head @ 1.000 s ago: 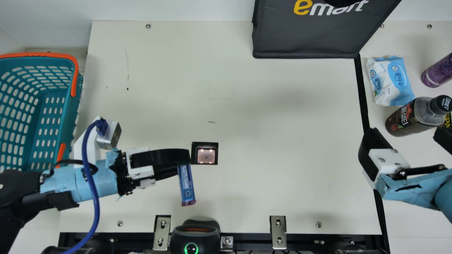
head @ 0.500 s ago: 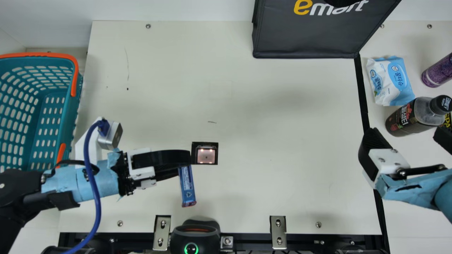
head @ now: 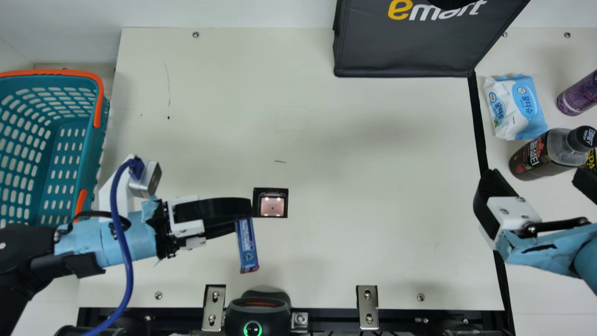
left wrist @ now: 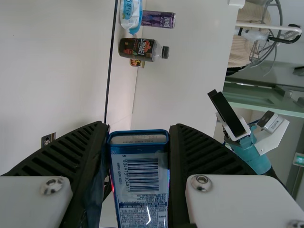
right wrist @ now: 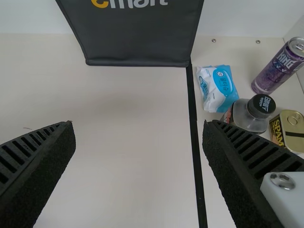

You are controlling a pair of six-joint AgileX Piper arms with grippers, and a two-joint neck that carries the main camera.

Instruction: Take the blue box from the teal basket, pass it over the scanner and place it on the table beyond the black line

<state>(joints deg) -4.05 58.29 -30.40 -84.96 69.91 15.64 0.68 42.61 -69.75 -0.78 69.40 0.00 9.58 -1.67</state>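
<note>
In the main view my left gripper [head: 242, 219] is shut on the blue box [head: 246, 245], just left of the scanner [head: 272, 203]. The left wrist view has the blue box [left wrist: 141, 180], its barcode side showing, pinched in the left gripper [left wrist: 138, 142]. My right gripper [head: 536, 186] stands open above the black line [head: 479, 126], holding nothing; the right wrist view shows wide-apart fingers on the right gripper [right wrist: 137, 137]. At the far left is the teal basket [head: 88, 154].
Beyond the black line lie a wipes pack [head: 515, 107], a dark bottle [head: 545, 154], a purple can [head: 578, 93] and a yellow can [right wrist: 287, 130]. A black bag [head: 406, 44] stands at the back. A black device [head: 258, 310] sits at the front edge.
My left gripper and the blue box have shifted very slightly to the right since the earliest frame. The right arm has kept still.
</note>
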